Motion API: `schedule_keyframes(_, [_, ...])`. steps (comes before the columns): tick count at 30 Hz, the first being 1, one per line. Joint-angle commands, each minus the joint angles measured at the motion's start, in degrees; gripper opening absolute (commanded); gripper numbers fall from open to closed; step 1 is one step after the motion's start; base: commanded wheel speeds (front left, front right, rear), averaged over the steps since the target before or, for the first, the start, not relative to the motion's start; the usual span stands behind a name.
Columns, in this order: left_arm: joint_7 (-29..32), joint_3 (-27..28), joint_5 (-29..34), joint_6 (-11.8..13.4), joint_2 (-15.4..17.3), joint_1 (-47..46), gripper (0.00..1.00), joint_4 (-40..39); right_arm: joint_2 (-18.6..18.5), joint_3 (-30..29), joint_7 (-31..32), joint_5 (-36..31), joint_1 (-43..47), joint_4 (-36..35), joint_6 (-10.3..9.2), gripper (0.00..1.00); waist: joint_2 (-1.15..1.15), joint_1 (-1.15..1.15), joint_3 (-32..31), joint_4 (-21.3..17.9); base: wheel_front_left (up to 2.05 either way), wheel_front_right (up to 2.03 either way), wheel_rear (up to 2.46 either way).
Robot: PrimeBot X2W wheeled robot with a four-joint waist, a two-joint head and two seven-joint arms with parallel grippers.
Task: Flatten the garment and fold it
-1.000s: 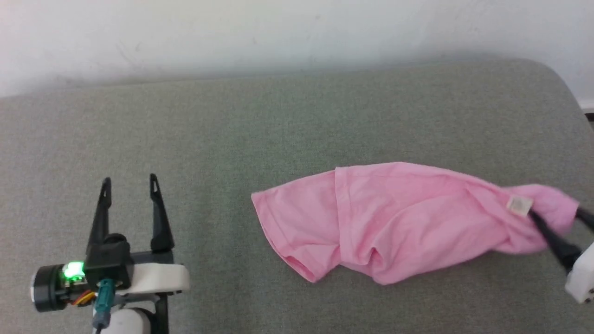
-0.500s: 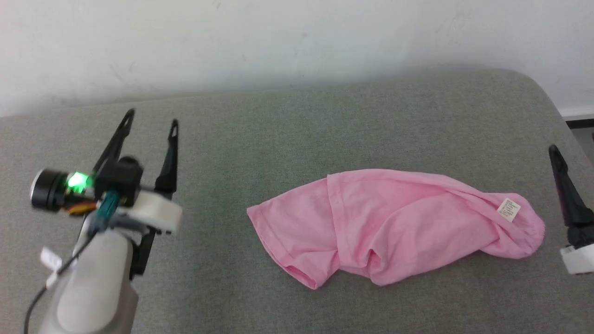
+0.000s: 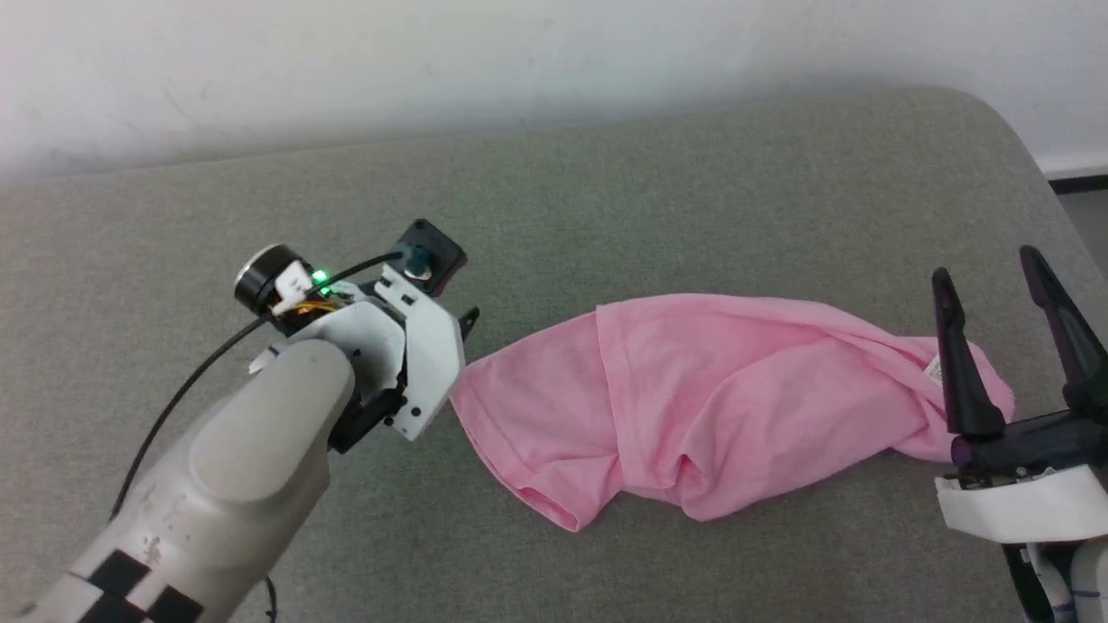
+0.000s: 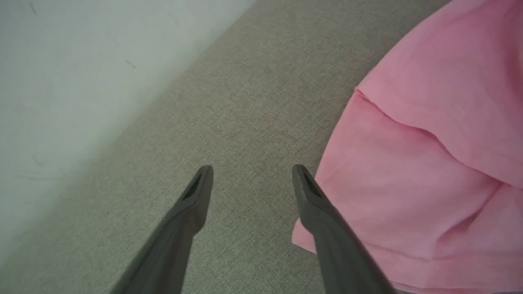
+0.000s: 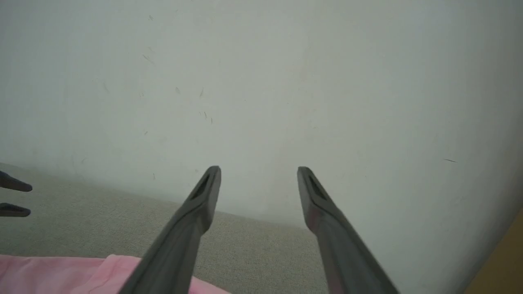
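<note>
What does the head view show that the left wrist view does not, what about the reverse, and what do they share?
Head view: the whole crumpled pink shorts, their white label, the open right gripper by the waistband end, the pale left forearm. Left wrist view: the left gripper seen along its spread fingers, one beside the leg hem. Shared: pink shorts, grey upholstered surface, white wall.

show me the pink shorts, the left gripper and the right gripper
pink shorts [image 3: 736,389], head view, middle of the fabric
left gripper [image 4: 252,169], left wrist view, midway between its open fingertips
right gripper [image 3: 985,265], head view, midway between its open fingertips
</note>
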Motion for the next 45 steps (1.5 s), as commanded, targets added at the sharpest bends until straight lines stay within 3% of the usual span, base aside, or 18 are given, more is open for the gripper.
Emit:
schedule_keyframes(1, [3.78,-6.04,-4.93,-0.35,2.61,-3.74,1.0,-0.03,0.52,0.43,-0.26,-0.7,0.09,0.19,-0.06,1.0,0.0,-0.01,1.53,-1.34,0.0,0.0,0.0])
schedule_keyframes(7, [15.25,-21.27,-17.22,-0.36,7.42,-10.09,1.0,-0.3,0.49,2.15,-0.27,-1.83,-1.82,1.33,-0.06,1.0,0.0,-0.01,4.27,-3.46,0.0,0.0,0.0])
schedule_keyframes(12, [18.56,-29.68,-22.33,-0.37,8.77,-13.67,1.0,0.64,0.91,3.34,-0.27,-2.03,-3.39,2.63,-0.06,1.0,0.0,-0.01,6.59,-5.02,0.0,0.0,0.0])
schedule_keyframes(18, [20.0,-33.61,-23.61,-0.37,8.77,-13.47,1.0,1.42,1.44,4.11,-0.27,-2.19,-4.53,4.01,-0.06,1.0,0.0,-0.01,8.0,-5.54,0.0,0.0,0.0])
schedule_keyframes(19, [20.08,-33.8,-23.98,-0.37,8.83,-13.32,0.4,1.33,1.44,4.14,-0.27,-2.19,-4.64,4.26,-0.06,1.0,0.0,-0.01,8.06,-5.45,0.0,0.0,0.0])
schedule_keyframes(20, [19.66,-33.91,-24.27,-0.37,9.01,-13.47,0.0,1.33,1.4,4.06,-0.27,-2.23,-4.68,4.47,-0.06,1.0,0.0,-0.01,8.05,-5.26,0.0,0.0,0.0])
schedule_keyframes(32, [9.97,-32.13,-26.1,-0.33,17.94,-20.63,0.0,8.93,1.63,2.58,-0.27,-2.37,-3.32,4.17,-0.06,1.0,0.0,-0.01,6.36,-2.68,0.0,0.0,0.0])
schedule_keyframes(37, [8.3,-31.24,-27.6,1.41,20.03,-17.91,0.0,14.88,1.79,2.51,-0.27,-2.14,-2.87,4.32,-0.06,1.0,0.0,-0.01,6.64,-2.71,0.0,0.0,0.0])
schedule_keyframes(38, [7.27,-30.96,-27.97,1.92,19.69,-17.15,0.22,15.55,1.84,2.52,-0.27,-2.12,-2.83,4.41,-0.06,1.0,0.0,-0.01,6.64,-2.66,0.0,0.0,0.0])
schedule_keyframes(39, [5.71,-30.65,-28.04,2.58,19.19,-16.59,1.0,15.87,1.9,2.45,-0.27,-2.07,-2.74,4.48,-0.06,1.0,0.0,-0.01,6.61,-2.5,0.0,0.0,0.0])
schedule_keyframes(45, [0.61,-30.47,-26.37,2.29,16.73,-18.84,1.0,16.23,1.68,1.5,-0.27,-2.12,-1.57,4.85,-0.06,1.0,0.0,-0.01,4.64,0.18,0.0,0.0,0.0])
